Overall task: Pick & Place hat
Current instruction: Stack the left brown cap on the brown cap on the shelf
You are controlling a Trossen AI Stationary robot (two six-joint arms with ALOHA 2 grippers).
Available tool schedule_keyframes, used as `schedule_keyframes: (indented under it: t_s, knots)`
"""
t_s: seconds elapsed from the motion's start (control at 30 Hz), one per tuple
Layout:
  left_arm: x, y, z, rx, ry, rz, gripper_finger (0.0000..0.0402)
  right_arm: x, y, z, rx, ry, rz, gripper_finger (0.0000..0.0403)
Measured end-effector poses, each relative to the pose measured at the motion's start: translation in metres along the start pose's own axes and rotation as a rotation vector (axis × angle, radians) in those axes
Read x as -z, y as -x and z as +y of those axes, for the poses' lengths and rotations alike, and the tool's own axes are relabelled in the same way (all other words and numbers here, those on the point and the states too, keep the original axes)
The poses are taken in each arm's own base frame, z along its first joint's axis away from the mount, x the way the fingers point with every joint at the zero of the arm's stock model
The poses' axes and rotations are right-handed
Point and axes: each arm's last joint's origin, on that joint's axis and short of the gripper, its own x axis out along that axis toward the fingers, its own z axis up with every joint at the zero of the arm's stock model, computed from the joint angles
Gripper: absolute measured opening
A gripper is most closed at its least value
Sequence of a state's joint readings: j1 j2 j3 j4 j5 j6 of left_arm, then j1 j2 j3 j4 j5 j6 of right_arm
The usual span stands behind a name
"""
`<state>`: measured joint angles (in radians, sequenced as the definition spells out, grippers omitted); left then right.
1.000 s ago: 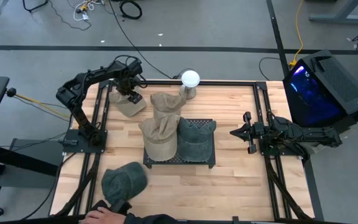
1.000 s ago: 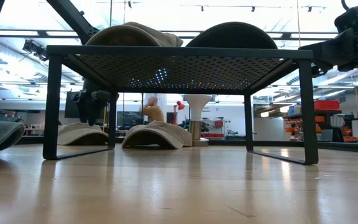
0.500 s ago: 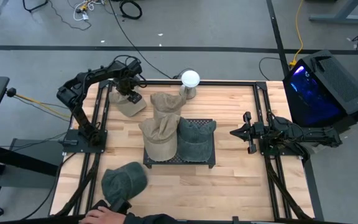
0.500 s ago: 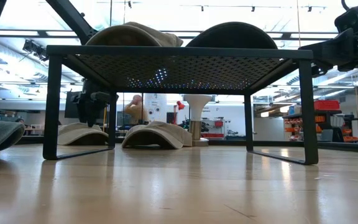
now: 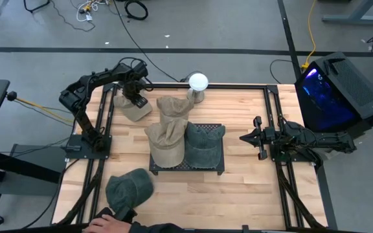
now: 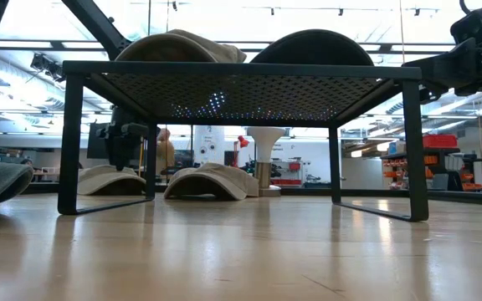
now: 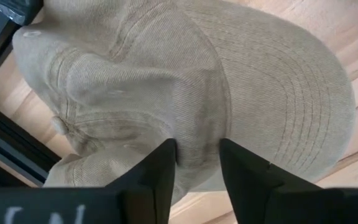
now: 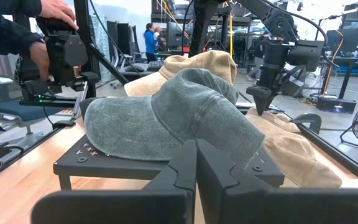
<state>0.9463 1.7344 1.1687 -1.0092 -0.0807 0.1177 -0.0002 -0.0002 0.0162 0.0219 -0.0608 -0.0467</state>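
While two caps top rack [image 5: 188, 166], left hand [image 5: 136, 101] pinches tan cap [image 5: 132, 110].

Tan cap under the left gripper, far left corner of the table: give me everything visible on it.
The tan cap is soft, fine-woven twill-looking fabric with a stitched curved brim and a top button. It lies crown-up on the wooden table at the far left corner, beside the table's dark frame rail, apart from the other hats. The left gripper is down on it, its two dark fingers pressing into the crown with a fold of fabric bunched between them; the fingers are partly closed. The cap is not lifted yet.
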Motion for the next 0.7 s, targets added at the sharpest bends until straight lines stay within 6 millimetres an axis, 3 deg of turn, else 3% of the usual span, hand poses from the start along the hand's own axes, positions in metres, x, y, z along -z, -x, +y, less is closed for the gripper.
schedule_keyframes:
  t_s: [0.7]
  knots:
    - [-0.0005,0.0,0.0002,-0.005,0.0,-0.004,0.0049,0.0,0.0,0.0,0.0,0.0,0.0,0.0015]
